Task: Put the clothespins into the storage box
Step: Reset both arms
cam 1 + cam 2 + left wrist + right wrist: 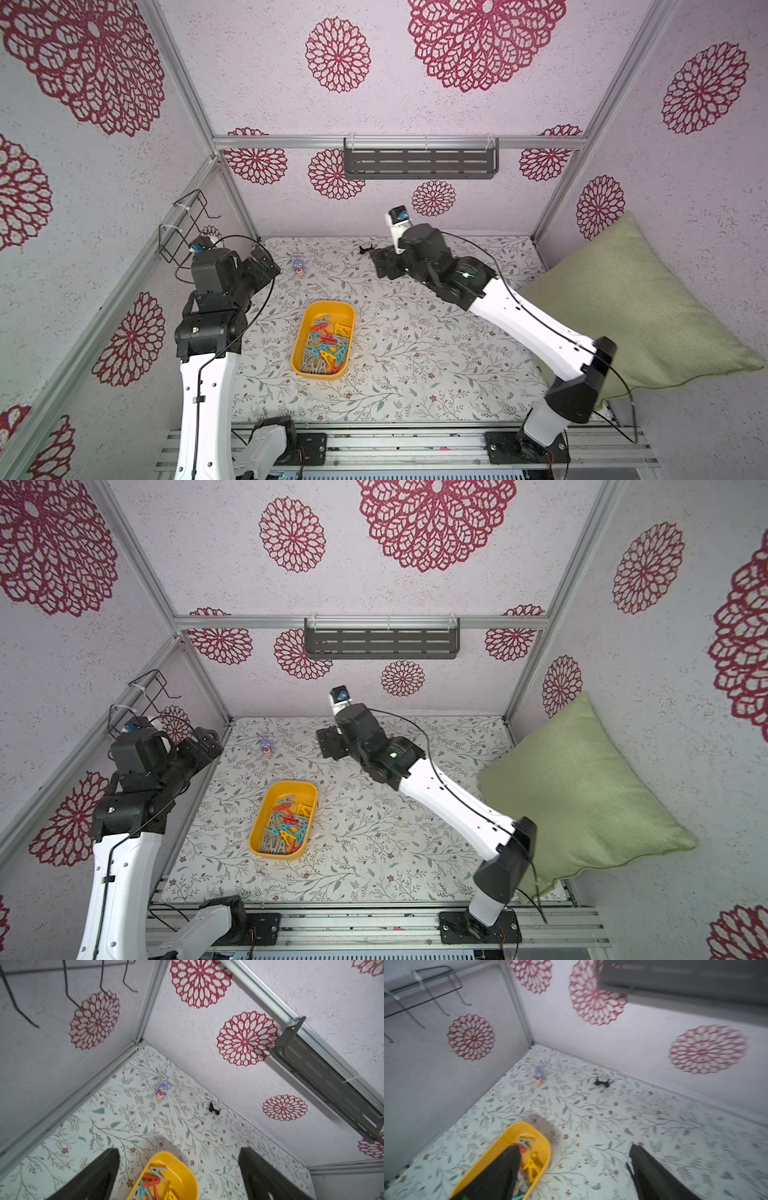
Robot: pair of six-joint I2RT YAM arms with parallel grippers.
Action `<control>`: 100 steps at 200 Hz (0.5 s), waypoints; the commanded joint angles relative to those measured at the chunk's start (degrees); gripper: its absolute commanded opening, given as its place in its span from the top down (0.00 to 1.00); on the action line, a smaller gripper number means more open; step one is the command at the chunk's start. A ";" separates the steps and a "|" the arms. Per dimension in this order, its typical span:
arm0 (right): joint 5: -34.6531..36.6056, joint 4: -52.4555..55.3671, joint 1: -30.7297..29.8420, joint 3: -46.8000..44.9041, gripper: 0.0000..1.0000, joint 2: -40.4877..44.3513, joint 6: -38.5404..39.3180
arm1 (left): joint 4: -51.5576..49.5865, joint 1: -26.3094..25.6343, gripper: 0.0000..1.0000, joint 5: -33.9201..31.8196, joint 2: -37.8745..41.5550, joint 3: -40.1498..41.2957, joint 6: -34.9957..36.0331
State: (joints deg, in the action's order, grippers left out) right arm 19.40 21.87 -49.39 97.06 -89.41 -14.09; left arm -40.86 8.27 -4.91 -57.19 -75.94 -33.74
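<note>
The yellow storage box (328, 305) lies on the floral mat, left of centre in both top views. Several clothespins (326, 347) in red, yellow, teal and grey are piled in its near half. I see no clothespins on the mat outside it. My left gripper (268, 266) hangs open above the mat, left of and behind the box, with nothing between its fingers (108, 1167). My right gripper (378, 264) is raised behind and to the right of the box, also open and empty. The box rim (182, 1165) (506, 1136) and the clothespins (151, 1180) (532, 1165) show in both wrist views.
A small blue bunny figure (298, 266) and a black clip (365, 249) lie near the back wall. A grey slotted shelf (419, 160) hangs on that wall. A wire rack (183, 224) hangs on the left wall. A green pillow (631, 311) leans at the right.
</note>
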 commanded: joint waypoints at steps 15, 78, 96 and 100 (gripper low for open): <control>12.30 -44.89 4.16 -39.49 0.01 25.01 7.26 | 17.72 0.34 0.03 -1.10 4.03 6.99 9.84; 14.70 -26.50 21.42 -52.41 0.01 35.35 5.82 | 22.46 0.60 0.03 -11.81 6.65 22.77 13.62; 12.10 -26.87 26.77 -57.53 0.01 34.76 3.38 | 24.62 0.78 0.03 -15.33 7.06 28.92 15.58; 11.87 -27.01 27.80 -58.37 0.01 34.32 2.67 | 25.37 0.78 0.03 -15.96 7.31 30.41 16.29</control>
State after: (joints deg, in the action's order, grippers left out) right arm 32.73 -7.25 -26.72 43.90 -54.15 -9.06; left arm -19.88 8.36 -14.87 -50.22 -51.66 -22.02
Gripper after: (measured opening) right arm 0.990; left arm 0.974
